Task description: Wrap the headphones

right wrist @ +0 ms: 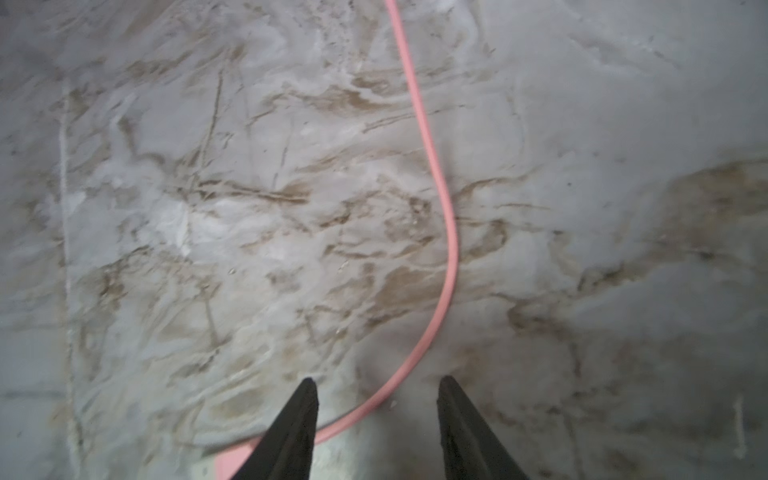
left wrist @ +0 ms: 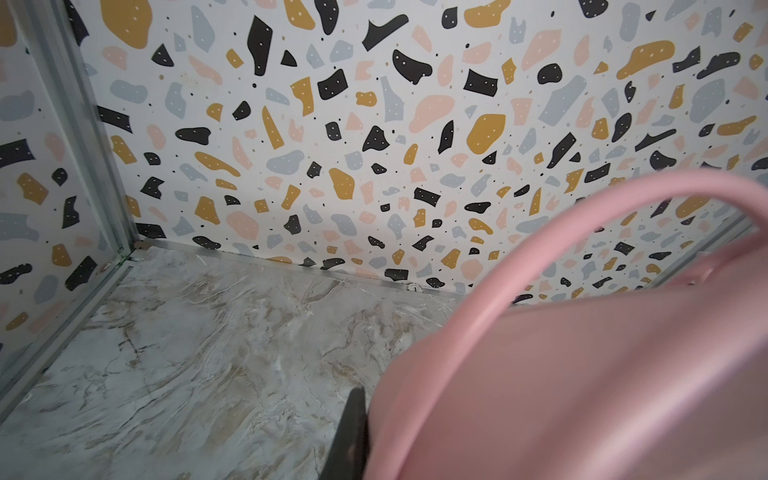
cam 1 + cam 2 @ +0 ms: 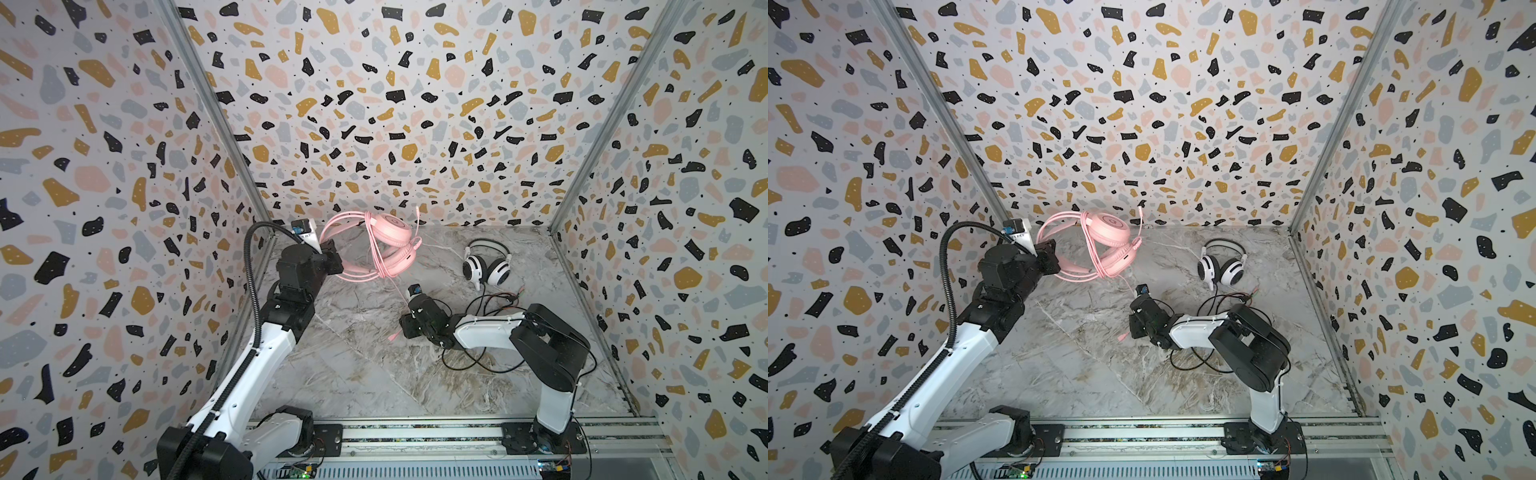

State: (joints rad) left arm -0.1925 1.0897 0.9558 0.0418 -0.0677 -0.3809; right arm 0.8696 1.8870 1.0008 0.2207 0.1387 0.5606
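While the left jaws are clenched on the headband of the pink headset [image 3: 390, 228], the left arm [image 3: 270, 345] holds it lifted above the far left part of the table [image 3: 353, 382], close to the back wall. Several turns of the pink cable [image 1: 446, 232] lie around the two ear cups, and the loose tail goes down from them to the middle of the table. At that place the right arm [image 3: 486, 332] is low and the right jaws stand apart, gripping nothing. In the right wrist view the tail passes on the table between the two tips without being pinched. The white-and-black headset [image 3: 486, 268] lies at the far right of the table. Its black cable [image 3: 473, 361] is spread in loose loops under and around the right arm, not wrapped at all.

I judge that for the pink one only the tail remains. Because nothing holds this tail, the turns can become slack and slide off the cups, mainly if the left arm tilts or shakes the headset. If the right jaws close at a wrong place, they can miss the thin cable or push it away. The right arm can also catch the black loops when it rises, and drag the other headset.
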